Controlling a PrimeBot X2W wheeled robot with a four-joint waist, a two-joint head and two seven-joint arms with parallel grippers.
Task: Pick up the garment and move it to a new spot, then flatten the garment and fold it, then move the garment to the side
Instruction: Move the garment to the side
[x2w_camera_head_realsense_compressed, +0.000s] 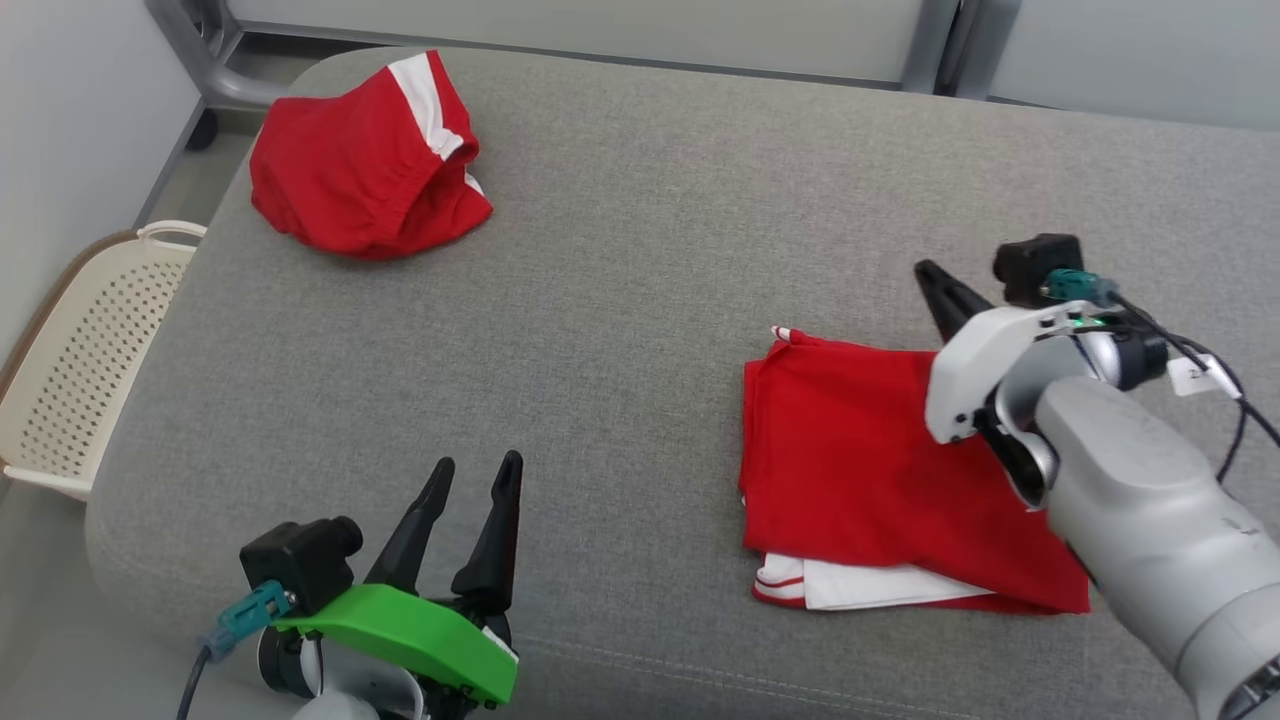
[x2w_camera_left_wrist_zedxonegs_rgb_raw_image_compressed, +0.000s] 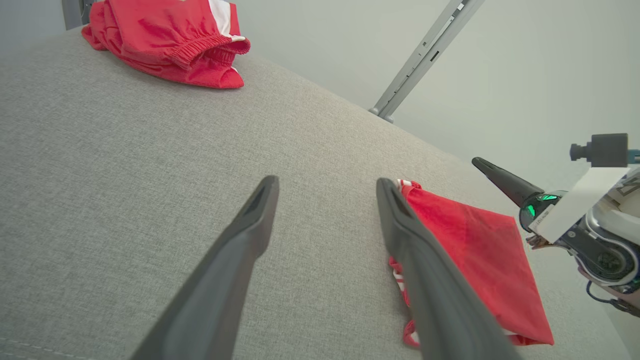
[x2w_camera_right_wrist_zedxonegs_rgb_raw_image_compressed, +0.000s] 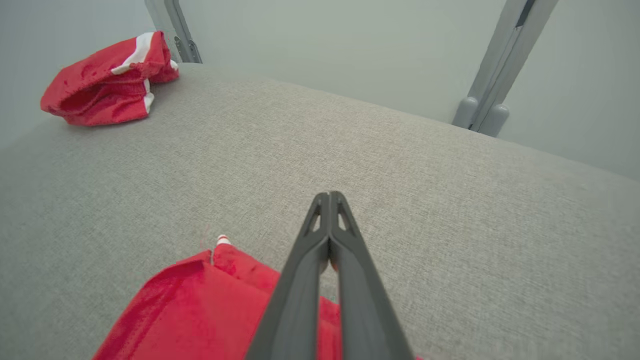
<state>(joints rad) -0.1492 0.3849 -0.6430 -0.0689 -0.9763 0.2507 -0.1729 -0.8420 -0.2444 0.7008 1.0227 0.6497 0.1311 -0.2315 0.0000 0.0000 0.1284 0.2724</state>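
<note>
My right claw (x2w_camera_head_realsense_compressed: 930, 275) sits over the far right corner of the folded red garment (x2w_camera_head_realsense_compressed: 850, 470). Its finger ends reach past the cloth's far edge, above bare grey cushion (x2w_camera_head_realsense_compressed: 640, 300). In the right wrist view the garment (x2w_camera_right_wrist_zedxonegs_rgb_raw_image_compressed: 200, 310) lies below and to the left of the fingers. I cannot tell whether the fingers brush it. The garment lies flat on the right side of the cushion, near the front edge, with a white striped layer showing along its near side.

My left claw (x2w_camera_head_realsense_compressed: 478, 462) is at the front left, well apart from the garment, which lies off to its right. Between the two claws I see open cushion and the left part of the folded garment. A crumpled red garment (x2w_camera_head_realsense_compressed: 360, 170) with white stripes lies at the far left corner. A pale perforated basket (x2w_camera_head_realsense_compressed: 90, 350) stands beside the cushion on the left.

The right claw's fingers are pressed together with nothing gripped. The left claw is spread wide and empty.
</note>
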